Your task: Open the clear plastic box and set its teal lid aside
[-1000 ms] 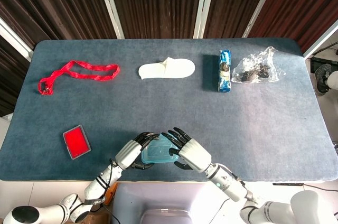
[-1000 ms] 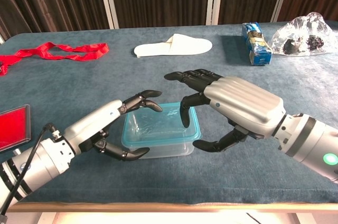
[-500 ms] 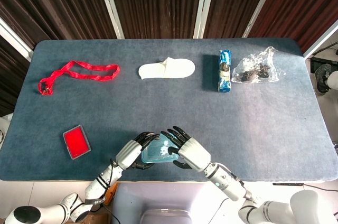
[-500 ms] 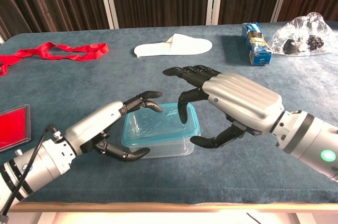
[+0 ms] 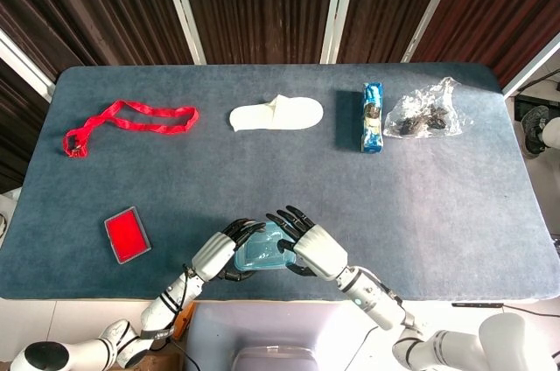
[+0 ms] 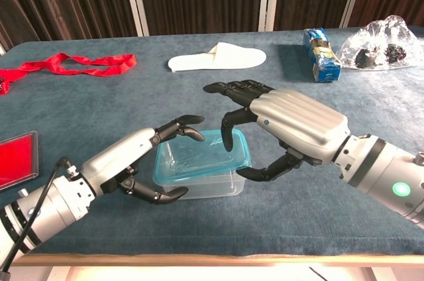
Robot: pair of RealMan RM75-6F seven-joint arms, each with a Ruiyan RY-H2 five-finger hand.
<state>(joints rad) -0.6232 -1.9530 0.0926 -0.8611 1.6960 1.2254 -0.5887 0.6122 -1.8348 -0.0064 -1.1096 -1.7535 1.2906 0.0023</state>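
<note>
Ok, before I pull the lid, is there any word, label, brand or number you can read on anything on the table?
None can be read.
Blue snack packet: it carries print, too small and blurred to read.
Clear plastic box with teal lid: no label visible.
Red flat card holder: no text visible.
Crinkled clear plastic bag: no text visible.

- Your left hand (image 6: 142,162) is curling around the box's left end, fingers (image 6: 189,130) arching over the far rim and thumb hooking the near side.
- Your right hand (image 6: 278,128) is prying up the lid's near right corner with its thumb, fingers spread, one fingertip (image 6: 227,143) pointing down onto the lid.
</note>
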